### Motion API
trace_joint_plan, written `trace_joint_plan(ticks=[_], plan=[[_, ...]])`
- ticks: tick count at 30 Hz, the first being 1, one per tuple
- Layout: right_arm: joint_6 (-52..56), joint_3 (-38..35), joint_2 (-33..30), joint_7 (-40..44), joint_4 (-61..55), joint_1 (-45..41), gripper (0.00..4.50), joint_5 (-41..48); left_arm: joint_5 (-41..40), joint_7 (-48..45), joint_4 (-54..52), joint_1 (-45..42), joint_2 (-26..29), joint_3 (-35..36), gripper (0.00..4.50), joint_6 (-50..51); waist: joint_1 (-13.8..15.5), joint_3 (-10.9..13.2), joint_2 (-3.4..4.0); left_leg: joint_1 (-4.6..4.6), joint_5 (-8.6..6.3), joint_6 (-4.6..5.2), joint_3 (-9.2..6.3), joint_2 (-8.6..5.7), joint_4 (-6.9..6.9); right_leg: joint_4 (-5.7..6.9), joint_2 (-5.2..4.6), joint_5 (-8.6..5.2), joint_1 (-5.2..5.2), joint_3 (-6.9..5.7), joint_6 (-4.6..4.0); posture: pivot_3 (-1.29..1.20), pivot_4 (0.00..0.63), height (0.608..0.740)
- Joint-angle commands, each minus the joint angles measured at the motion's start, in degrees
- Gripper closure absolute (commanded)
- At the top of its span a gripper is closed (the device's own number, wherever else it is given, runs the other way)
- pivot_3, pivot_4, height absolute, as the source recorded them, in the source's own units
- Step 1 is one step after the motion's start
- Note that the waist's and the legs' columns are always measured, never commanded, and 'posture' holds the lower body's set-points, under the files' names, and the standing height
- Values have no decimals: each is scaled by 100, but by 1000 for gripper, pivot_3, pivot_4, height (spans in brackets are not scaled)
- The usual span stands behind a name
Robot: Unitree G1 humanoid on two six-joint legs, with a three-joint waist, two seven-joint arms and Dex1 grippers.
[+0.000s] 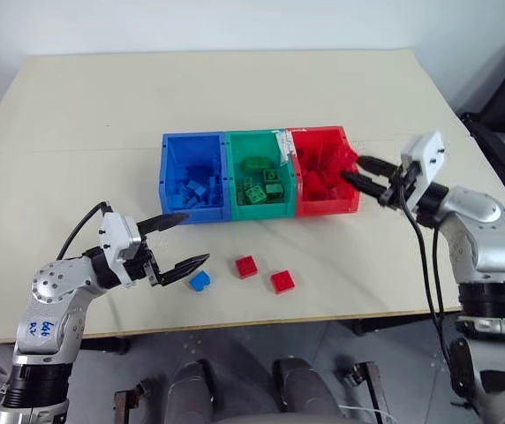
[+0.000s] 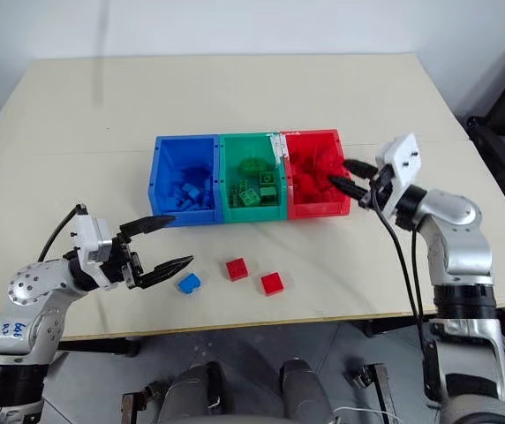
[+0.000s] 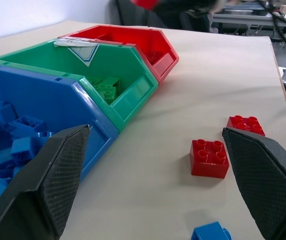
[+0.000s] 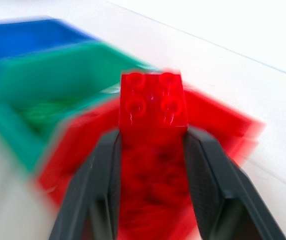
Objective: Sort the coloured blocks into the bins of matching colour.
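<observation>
Blue block (image 1: 199, 281) loose; bins (image 1: 194, 214) each hold matching blocks.

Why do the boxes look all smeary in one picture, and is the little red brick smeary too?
In the right wrist view the bins are streaked with motion blur, while the red brick between the right gripper fingers stays fairly crisp. The left wrist view is sharp: studs on the loose red block are clear. Both eye views are evenly lit, with soft shadows under the blocks.
</observation>
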Motion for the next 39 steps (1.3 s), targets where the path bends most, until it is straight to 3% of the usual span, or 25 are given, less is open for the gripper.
trace_joint_plan(ticks=[1, 2, 9, 10, 15, 20, 27, 31, 39], plan=[[-1, 39, 60, -115, 141, -154, 3107, -79, -57, 1, -140, -42, -6, 20, 0, -55, 18, 0, 0, -1, -1, -2, -1, 0, 1, 3, 0, -3, 0, -1, 4, 0, 150, 740], [-32, 34, 81, -133, 170, -179, 2378, -83, -50, 4, -128, -51, -2, 27, 0, -65, 18, 0, 0, -3, -2, -3, -1, 0, 1, 4, 0, -5, -3, -1, 6, 0, 150, 740], [-393, -230, -191, 677, -36, 237, 143, 315, -38, -37, -80, -27, 51, 94, 0, -113, 25, 0, 0, -11, -2, -3, 8, 0, 0, 13, 0, -8, -23, 2, 11, 0, 150, 740], [-459, -309, -310, 976, -163, 426, 29, 465, -30, -66, -54, -20, 69, 101, 0, -126, 32, 0, 0, -13, -2, -3, 8, 0, 0, 13, -1, -9, -23, 1, 13, 0, 150, 740], [-752, -734, -904, 2060, -979, 1740, 29, 999, 96, -300, 6, 18, 128, -108, 0, -198, 66, 0, 0, -17, -6, -5, 6, -1, -1, 4, -1, -11, -19, 1, 16, 0, 150, 740], [-992, -1455, -1182, 2412, -1553, 3079, 29, 1282, 131, -605, 197, -165, 117, -464, 0, -125, 48, 0, 0, -3, -8, -4, 0, -1, 5, 4, 0, -11, 3, 2, 16, 0, 150, 740], [-1354, -2233, -1733, 2847, -1024, 4137, 29, 1188, 298, -921, 549, -660, -3, -901, 0, -376, 30, 0, 0, 12, -16, 13, -15, -13, 18, -20, -4, -11, 48, 2, 12, 0, 150, 740], [-1488, -1864, -1796, 3015, -1050, 3971, 29, 1114, 373, -1028, 673, -585, 81, -835, 0, -618, -20, 0, 1, 18, -17, 12, -15, -12, 10, -29, -2, -10, 49, 4, 12, 0, 150, 740], [-730, -29, -1305, 2994, -1926, 2894, 29, 1035, 51, -1163, 563, 143, 503, -247, 0, -461, -9, 0, 0, 15, -18, 4, -27, -4, 9, -18, 3, -11, 39, 1, 13, 0, 150, 740]])
